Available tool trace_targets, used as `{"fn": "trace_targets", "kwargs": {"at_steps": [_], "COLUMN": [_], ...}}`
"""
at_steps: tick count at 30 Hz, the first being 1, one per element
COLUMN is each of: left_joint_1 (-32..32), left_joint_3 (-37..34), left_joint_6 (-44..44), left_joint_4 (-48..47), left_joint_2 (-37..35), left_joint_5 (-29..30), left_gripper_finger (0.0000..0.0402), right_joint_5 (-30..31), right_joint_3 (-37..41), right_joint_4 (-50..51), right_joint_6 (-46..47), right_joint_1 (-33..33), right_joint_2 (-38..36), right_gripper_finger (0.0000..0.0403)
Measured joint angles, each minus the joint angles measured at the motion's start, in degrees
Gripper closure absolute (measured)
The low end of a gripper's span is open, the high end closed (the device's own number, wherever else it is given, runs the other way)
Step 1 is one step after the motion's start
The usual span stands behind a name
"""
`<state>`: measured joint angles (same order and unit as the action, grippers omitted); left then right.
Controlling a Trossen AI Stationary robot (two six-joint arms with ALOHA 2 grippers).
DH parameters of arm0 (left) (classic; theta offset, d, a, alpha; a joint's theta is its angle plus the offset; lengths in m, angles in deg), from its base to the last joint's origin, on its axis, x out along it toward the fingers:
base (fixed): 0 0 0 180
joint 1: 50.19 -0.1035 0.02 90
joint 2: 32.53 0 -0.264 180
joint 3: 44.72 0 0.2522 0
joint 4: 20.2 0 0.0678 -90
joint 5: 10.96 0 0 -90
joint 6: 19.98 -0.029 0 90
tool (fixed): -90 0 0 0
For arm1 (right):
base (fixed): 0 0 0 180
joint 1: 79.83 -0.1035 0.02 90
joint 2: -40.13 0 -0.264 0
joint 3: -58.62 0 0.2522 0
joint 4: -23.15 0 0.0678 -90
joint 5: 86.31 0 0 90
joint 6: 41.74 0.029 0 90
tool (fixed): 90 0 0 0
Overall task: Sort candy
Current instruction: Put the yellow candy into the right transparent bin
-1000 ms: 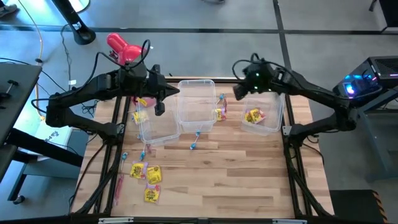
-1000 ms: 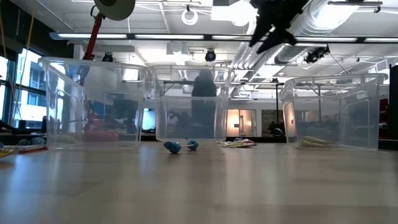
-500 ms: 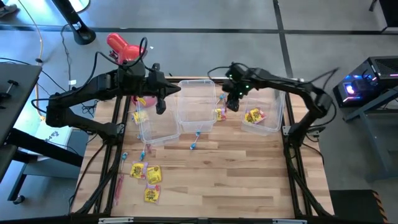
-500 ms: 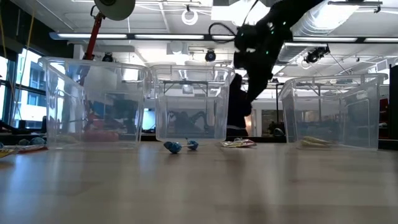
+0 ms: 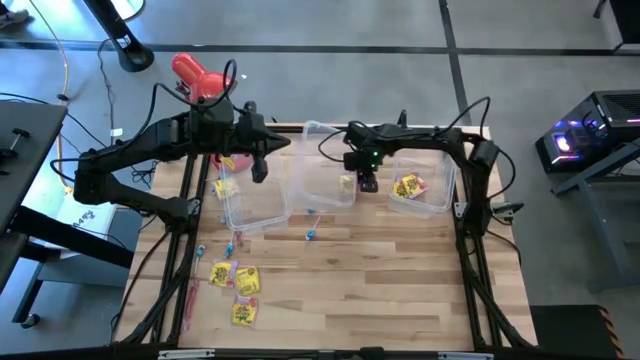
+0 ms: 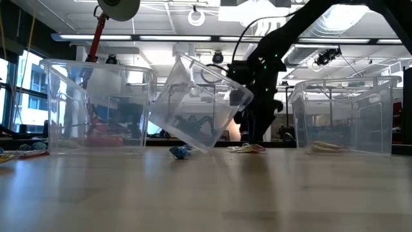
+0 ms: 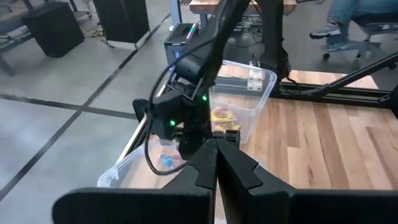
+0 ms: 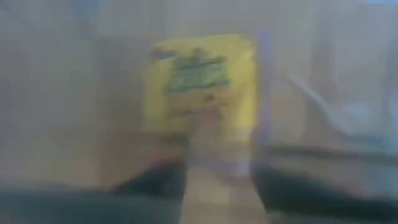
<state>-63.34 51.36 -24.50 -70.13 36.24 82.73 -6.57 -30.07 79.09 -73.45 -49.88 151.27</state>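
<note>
Yellow packet at the right claw, middle bin tipped

We record the right gripper (image 5: 367,183) low over the table between the middle bin (image 5: 322,170) and the right bin (image 5: 430,195), its two fingers apart. A yellow candy packet (image 8: 202,81) lies just ahead of those fingers, close in the right wrist view; we see no grip on it, and cannot tell whether the fingers touch it. The middle bin stands tilted, its right side tipped down, with the right arm close against that side. A blue-wrapped piece (image 6: 180,152) lies on the wood beside its near edge. Yellow packets (image 5: 408,186) rest inside the right bin. More yellow packets (image 5: 240,285) and slim red sticks (image 5: 190,300) lie near the table's near left. The left gripper (image 5: 258,172) hangs above the left bin (image 5: 252,205), fingers pressed together (image 7: 214,168), holding nothing.
</note>
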Motion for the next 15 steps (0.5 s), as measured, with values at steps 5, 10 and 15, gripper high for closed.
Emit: {"fn": "trace_targets", "kwargs": {"at_steps": [5, 10, 15], "left_joint_1": [0.0, 0.0, 0.0], "left_joint_3": [0.0, 0.0, 0.0], "left_joint_6": [0.0, 0.0, -0.1], "left_joint_4": [0.0, 0.0, 0.0], "left_joint_2": [0.0, 0.0, 0.0], "left_joint_5": [0.7, 0.7, 1.4], "left_gripper_finger": [0.0401, 0.0401, 0.0401], "right_joint_5": [1.0, 0.7, 0.6], "right_joint_3": [0.0, 0.0, 0.0], "right_joint_4": [-0.3, -0.9, -0.9], "right_joint_6": [-0.2, -0.2, 0.8], "right_joint_1": [0.0, 0.0, 0.0], "right_joint_2": [1.7, 1.7, 1.7], "right_gripper_finger": [0.0234, 0.0247, 0.0357]}}
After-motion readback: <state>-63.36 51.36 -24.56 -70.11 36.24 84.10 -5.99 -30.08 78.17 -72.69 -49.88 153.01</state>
